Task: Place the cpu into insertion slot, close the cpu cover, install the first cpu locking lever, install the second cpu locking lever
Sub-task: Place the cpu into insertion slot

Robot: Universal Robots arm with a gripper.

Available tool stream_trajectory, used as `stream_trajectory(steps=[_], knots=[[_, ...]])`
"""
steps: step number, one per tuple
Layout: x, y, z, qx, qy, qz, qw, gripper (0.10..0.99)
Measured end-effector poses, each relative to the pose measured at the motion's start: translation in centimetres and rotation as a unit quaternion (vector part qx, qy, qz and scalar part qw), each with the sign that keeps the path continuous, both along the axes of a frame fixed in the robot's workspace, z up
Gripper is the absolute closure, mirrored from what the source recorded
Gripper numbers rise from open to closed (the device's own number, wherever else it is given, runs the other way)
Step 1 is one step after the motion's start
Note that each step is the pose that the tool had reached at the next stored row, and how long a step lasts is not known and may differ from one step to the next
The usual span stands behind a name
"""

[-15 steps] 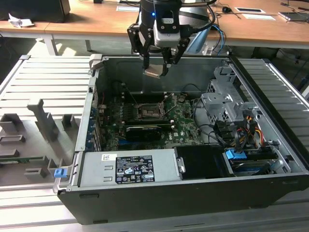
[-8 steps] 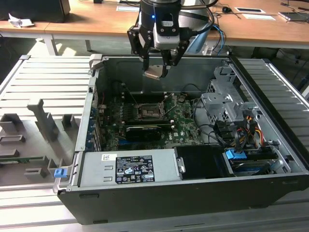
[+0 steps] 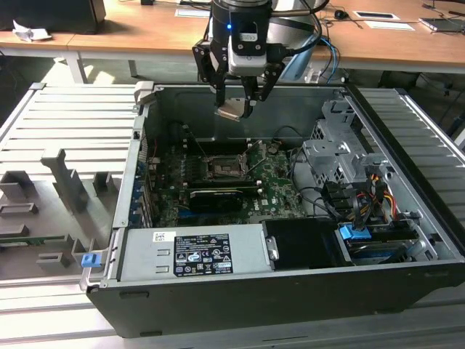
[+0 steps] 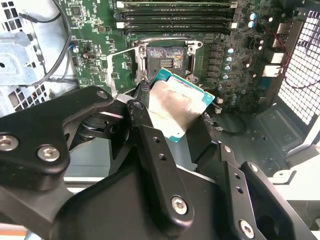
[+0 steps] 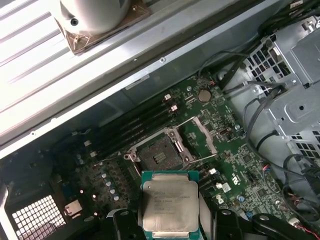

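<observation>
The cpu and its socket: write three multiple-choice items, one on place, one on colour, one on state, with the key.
1. Where is the cpu? A in the insertion slot; B in the jaws, above the motherboard; C on the desk.
2. Motherboard colour? A green; B red; C white.
3. The insertion slot is: A filled; B hidden under a fan; C empty.
B: the jaws pinch it clear of the board. A: green shows in both wrist views. C: its bare contacts show.

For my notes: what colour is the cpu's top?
The cpu top is silvery-grey; clearest in the first wrist view.
</observation>
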State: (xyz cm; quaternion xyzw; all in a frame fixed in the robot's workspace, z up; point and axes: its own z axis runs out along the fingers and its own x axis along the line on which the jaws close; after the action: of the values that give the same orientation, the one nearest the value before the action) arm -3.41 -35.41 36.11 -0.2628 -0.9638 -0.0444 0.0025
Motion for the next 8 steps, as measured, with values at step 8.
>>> stream_trajectory(steps=[8], knots=[[0.00,0.00,-0.13,-0.0005,0.0000,-0.034,0.9994,0.549]])
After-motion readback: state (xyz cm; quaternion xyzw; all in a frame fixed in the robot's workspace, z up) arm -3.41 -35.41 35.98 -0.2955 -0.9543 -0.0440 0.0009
